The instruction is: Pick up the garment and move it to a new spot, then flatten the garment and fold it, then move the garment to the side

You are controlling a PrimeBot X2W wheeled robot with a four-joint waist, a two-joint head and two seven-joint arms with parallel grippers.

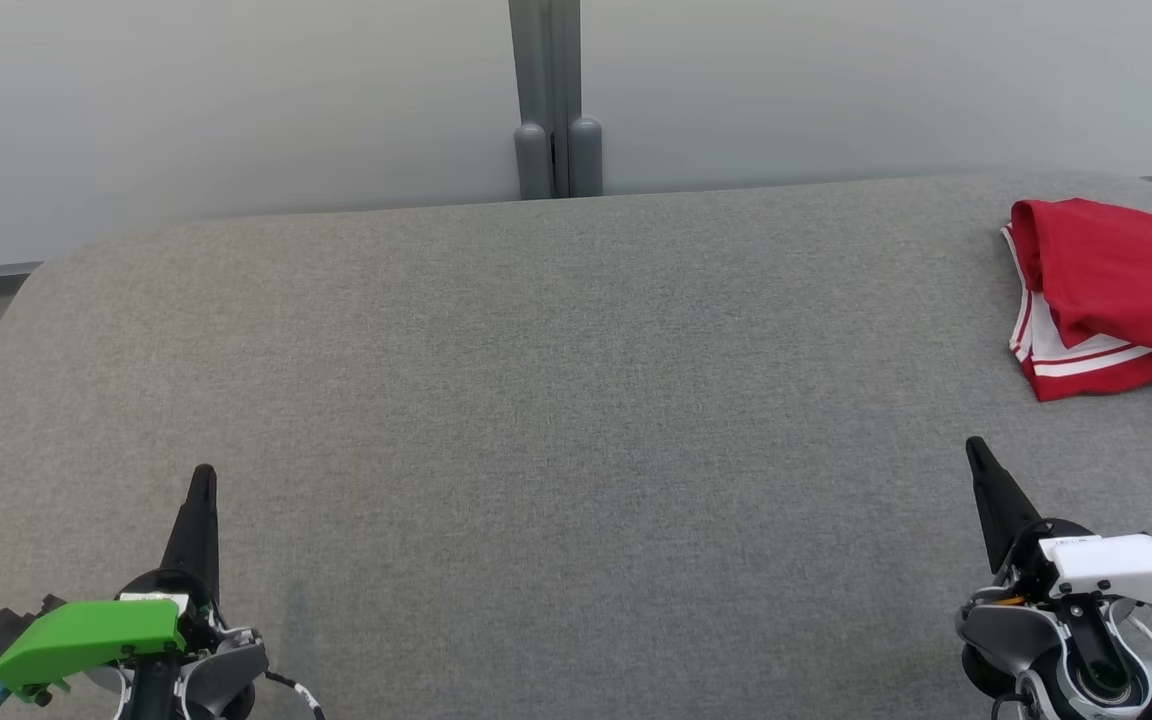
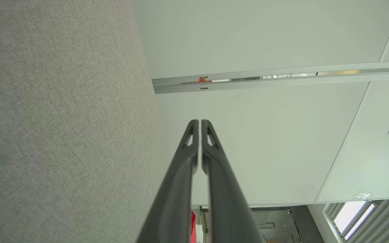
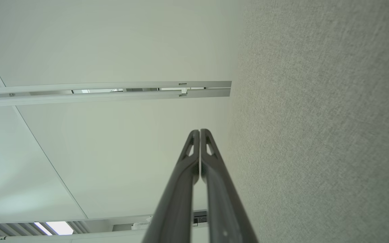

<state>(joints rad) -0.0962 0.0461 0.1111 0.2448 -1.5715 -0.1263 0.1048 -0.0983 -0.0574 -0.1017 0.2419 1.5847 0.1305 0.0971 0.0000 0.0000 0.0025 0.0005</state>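
Grey table (image 1: 536,400): red garment (image 1: 1116,290) beyond right claw (image 1: 976,455).

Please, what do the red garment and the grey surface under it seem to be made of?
Red garment: likely a thin, smooth synthetic knit, as on sportswear; it lies in soft folds, with white striped trim. Grey surface: seems a matte woven fabric covering; a fine speckled weave shows close up, and its far corners are rounded, perhaps padded.

Left gripper (image 2: 199,123) closed, grey fabric surface (image 2: 59,128) alongside, pale wall (image 2: 265,141) behind
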